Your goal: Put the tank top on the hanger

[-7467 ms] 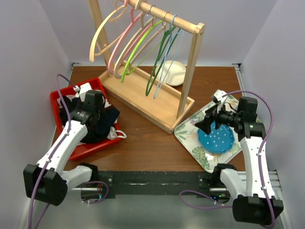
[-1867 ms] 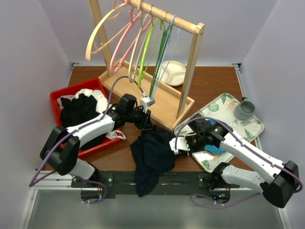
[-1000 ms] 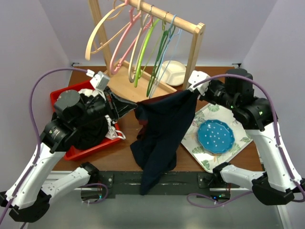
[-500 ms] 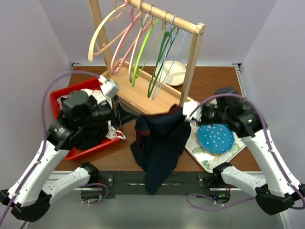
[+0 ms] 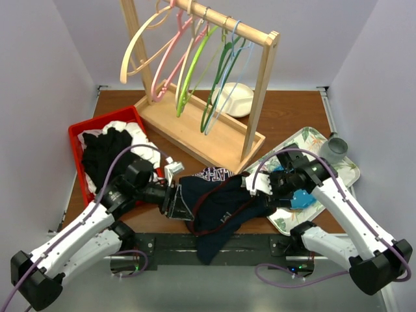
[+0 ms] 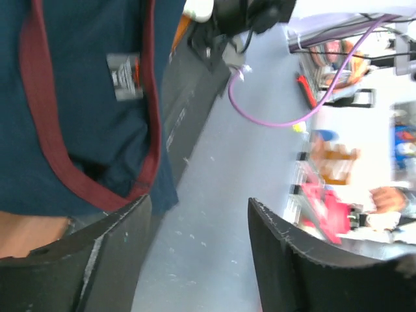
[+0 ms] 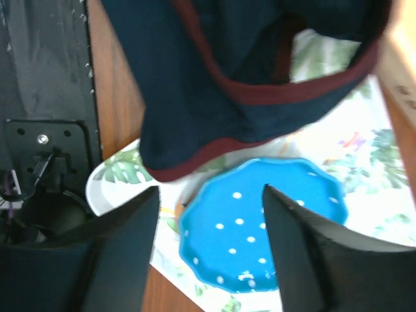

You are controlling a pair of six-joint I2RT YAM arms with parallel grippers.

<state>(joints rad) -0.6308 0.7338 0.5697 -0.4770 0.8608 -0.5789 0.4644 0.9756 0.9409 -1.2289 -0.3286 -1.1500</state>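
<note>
The dark navy tank top [image 5: 218, 207] with dark red trim lies crumpled on the table's near edge, its lower part hanging over the front. My left gripper [image 5: 175, 201] hovers at its left side, open, with nothing between its fingers; in the left wrist view the tank top [image 6: 78, 97] lies just beyond the gripper [image 6: 200, 260]. My right gripper [image 5: 257, 188] is open at the garment's right edge. In the right wrist view the tank top [image 7: 247, 65] lies ahead of the empty gripper [image 7: 211, 247]. The light-blue hanger [image 5: 227, 88] hangs bare on the rack.
A wooden rack [image 5: 214, 140] holds several other hangers. A red bin [image 5: 77, 146] of black and white clothes stands at the left. At the right, a leaf-print tray [image 5: 338, 172] carries a blue dotted plate [image 7: 260, 227] and a grey cup [image 5: 337, 148]. A white bowl [image 5: 237, 97] sits behind the rack.
Both grippers have come down from holding the tank top stretched in the air and have opened. The garment now lies loose on the table.
</note>
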